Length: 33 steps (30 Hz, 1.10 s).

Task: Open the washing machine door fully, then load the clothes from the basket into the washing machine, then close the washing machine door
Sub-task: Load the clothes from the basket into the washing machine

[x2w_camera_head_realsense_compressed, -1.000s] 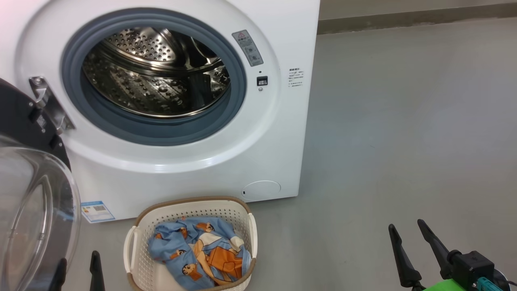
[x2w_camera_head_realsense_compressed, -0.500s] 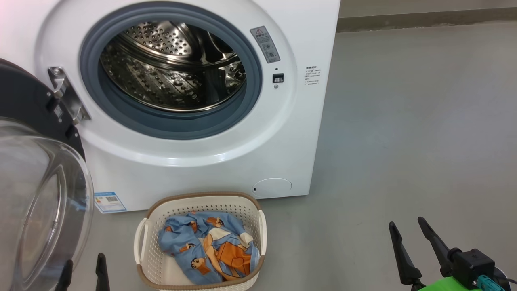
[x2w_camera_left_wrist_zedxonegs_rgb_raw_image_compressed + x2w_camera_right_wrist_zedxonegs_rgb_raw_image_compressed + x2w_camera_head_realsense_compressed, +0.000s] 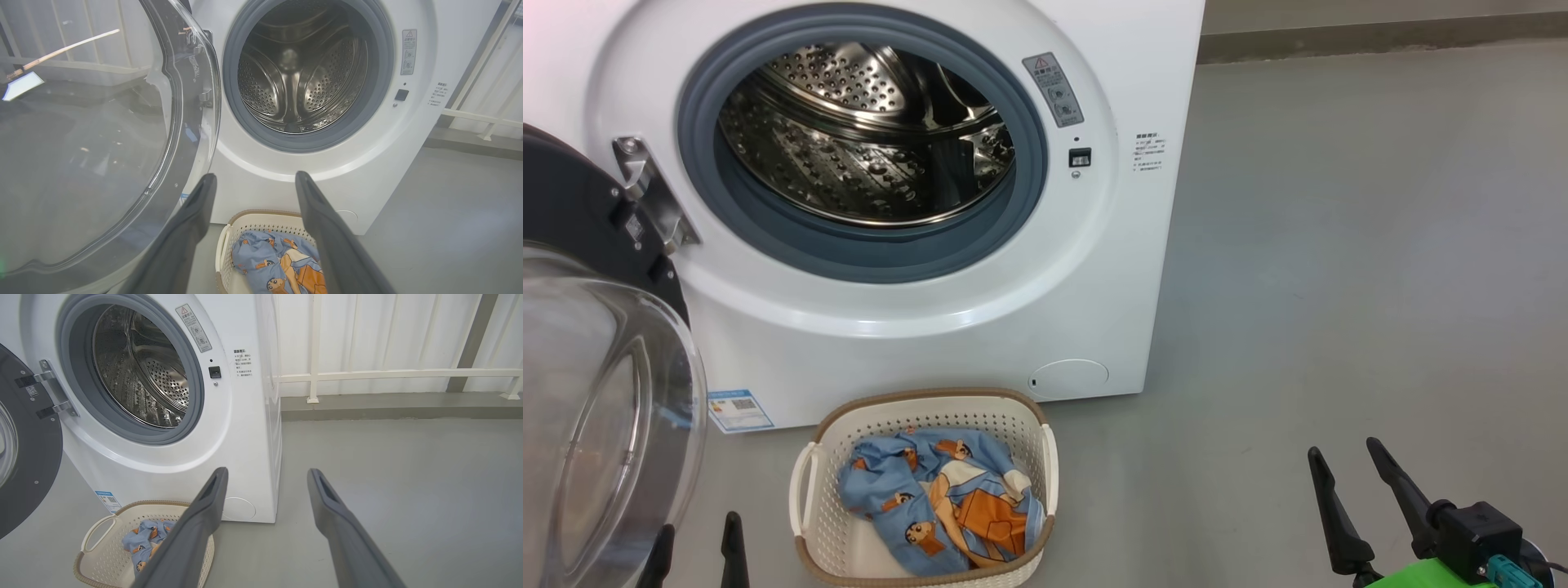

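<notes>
Plenty of smooth grey floor (image 3: 1339, 245) spreads to a white railing (image 3: 392, 373) and a pale panelled wall (image 3: 367, 330). The white washing machine (image 3: 915, 343) stands open, steel drum (image 3: 866, 139) showing, the washing machine door (image 3: 605, 392) swung wide at its left, glass bowl bulging. Just before it sits the basket (image 3: 931, 418), the clothes (image 3: 939, 506) crumpled inside, blue with orange figures. Nearer, the left gripper (image 3: 699, 527) and the right gripper (image 3: 1343, 451) hover, fingers apart, empty.

you can reach straight into the drum (image 3: 866, 155); the washing machine door (image 3: 580, 212) stands swung out at left, and the basket (image 3: 931, 394) sits below the opening.
</notes>
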Tool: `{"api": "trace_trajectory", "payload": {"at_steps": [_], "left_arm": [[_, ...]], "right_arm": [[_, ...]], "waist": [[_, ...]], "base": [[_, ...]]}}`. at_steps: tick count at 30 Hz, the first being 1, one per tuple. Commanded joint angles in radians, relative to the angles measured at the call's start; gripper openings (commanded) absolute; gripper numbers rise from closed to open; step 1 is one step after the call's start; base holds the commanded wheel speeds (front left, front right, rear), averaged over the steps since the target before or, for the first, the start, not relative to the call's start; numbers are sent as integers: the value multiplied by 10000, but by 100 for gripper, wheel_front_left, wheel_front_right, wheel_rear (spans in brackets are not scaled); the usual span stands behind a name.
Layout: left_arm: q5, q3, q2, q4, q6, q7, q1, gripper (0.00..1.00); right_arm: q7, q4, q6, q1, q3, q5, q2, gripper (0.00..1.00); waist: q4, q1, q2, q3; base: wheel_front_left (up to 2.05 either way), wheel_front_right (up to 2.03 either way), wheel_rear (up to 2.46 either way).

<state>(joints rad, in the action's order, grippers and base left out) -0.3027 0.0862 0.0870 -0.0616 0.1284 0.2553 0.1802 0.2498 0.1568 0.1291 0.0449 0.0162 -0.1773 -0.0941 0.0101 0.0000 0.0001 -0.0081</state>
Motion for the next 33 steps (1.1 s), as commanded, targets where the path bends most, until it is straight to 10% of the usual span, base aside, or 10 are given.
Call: {"api": "trace_trajectory", "payload": {"at_steps": [1,33], "left_arm": [[170,372,185,203,22,64,-251,100],[645,621,84,115,-23,65,-373,100]], "right_arm": [[120,-221,16,-361,-196,57,-72,100],[120,-227,16,-348,-158,42,-23,100]], "waist": [[-18,0,-1,6],[-24,0,-1,86]], "base": [[0,0,0],[55,-55,0]]}}
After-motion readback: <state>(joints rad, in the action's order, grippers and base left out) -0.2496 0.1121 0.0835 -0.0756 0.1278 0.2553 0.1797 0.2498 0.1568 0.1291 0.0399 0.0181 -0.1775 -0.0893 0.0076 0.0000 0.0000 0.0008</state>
